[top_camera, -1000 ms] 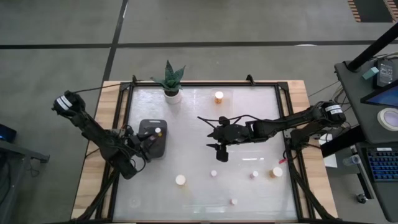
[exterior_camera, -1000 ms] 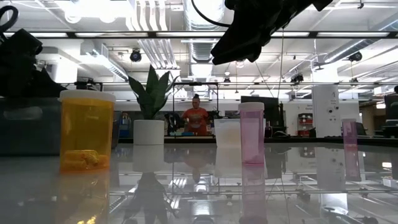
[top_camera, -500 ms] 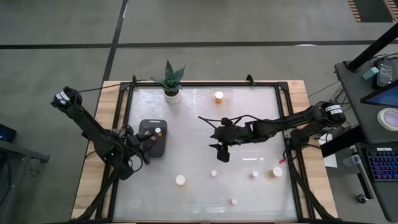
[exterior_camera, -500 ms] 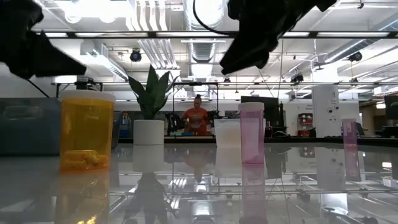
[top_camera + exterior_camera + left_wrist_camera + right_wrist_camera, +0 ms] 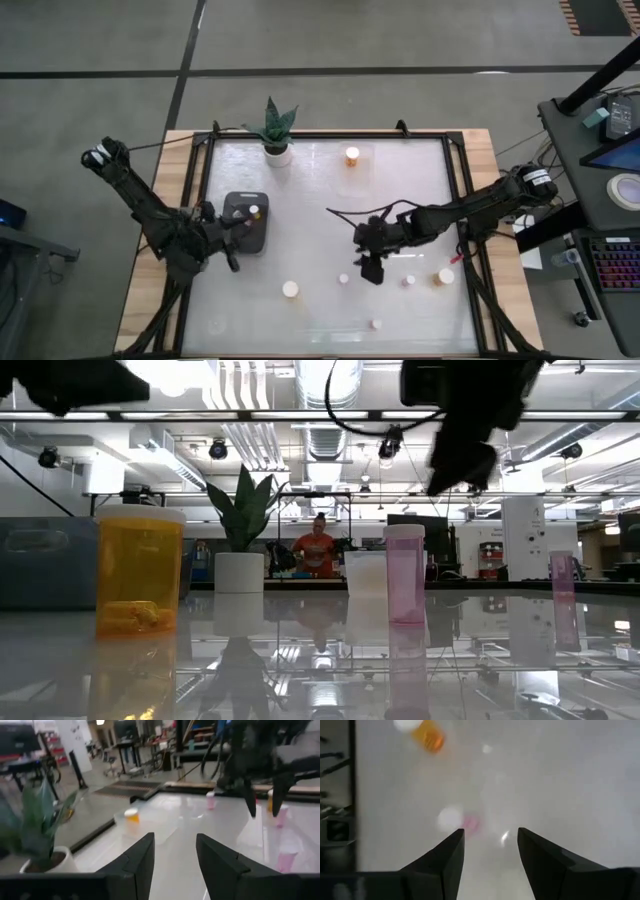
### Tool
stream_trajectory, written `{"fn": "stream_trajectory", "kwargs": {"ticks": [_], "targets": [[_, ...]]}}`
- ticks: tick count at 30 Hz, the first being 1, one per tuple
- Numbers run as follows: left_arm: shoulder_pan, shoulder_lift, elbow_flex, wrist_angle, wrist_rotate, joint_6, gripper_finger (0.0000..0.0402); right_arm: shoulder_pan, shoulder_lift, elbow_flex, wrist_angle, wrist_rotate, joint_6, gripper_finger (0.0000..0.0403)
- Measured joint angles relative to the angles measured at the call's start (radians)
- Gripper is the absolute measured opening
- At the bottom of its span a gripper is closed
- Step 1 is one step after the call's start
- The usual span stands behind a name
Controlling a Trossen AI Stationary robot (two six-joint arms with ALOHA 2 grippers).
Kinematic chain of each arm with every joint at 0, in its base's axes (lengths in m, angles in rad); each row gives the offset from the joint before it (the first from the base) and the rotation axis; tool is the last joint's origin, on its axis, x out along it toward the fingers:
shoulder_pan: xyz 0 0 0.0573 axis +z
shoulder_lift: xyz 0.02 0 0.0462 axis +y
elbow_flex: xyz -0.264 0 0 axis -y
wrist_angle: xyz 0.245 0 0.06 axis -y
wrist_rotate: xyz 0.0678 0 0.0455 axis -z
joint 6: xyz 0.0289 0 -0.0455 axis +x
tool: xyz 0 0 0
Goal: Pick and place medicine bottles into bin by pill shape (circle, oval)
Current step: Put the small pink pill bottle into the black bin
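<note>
Right gripper (image 5: pixel 371 272): fingers spread, holding nothing, above the table.
Pink bottle (image 5: pixel 343 279): upright, just beside the right gripper.
Left gripper (image 5: pixel 232 262): parted, unloaded.
Dark bin (image 5: pixel 246 221): just beside the left gripper, bottles inside.

Table (image 5: pixel 320 190): pale glossy top in a dark frame, carrying a white plant pot (image 5: pixel 277 153) at the far edge; an orange bottle (image 5: pixel 352 155) near it; a dark bin (image 5: pixel 246 221) at left; orange bottles (image 5: pixel 290 289) and (image 5: pixel 445 276); small pink bottles (image 5: pixel 343 279), (image 5: pixel 409 281), (image 5: pixel 376 324) standing well apart.
</note>
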Motion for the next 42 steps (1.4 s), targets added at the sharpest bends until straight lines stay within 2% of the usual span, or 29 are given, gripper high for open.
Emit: {"fn": "stream_trajectory", "kwargs": {"ticks": [6,12,14,19,23,27,35,42], "targets": [[0.0,0.036,0.0,0.402,0.004,0.434,0.013,0.037,-0.002,0.001,-0.149,-0.209,0.239,0.0175],[0.0,0.068,0.0,0.622,0.006,0.69,0.013,0.046,-0.017,0.001,-0.403,-0.225,0.333,0.0175],[0.0,0.072,0.0,0.633,0.006,0.715,0.013,0.045,-0.027,0.001,-0.503,-0.18,0.332,0.0175],[0.0,0.074,0.0,0.634,0.006,0.716,0.013,0.02,-0.051,0.001,-0.752,0.024,0.308,0.0176],[0.0,0.079,-0.001,0.634,0.007,0.716,0.013,-0.032,-0.084,-0.002,-0.869,0.157,0.344,0.0176],[0.0,0.079,-0.002,0.634,0.008,0.716,0.013,-0.113,-0.139,-0.026,-0.867,0.167,0.315,0.019],[0.0,0.079,-0.004,0.634,0.008,0.715,0.013,-0.312,-0.262,-0.135,-0.825,0.209,0.225,0.0248],[0.0,0.079,-0.004,0.633,0.008,0.715,0.013,-0.403,-0.33,-0.244,-0.719,0.211,0.191,0.0257]]}}
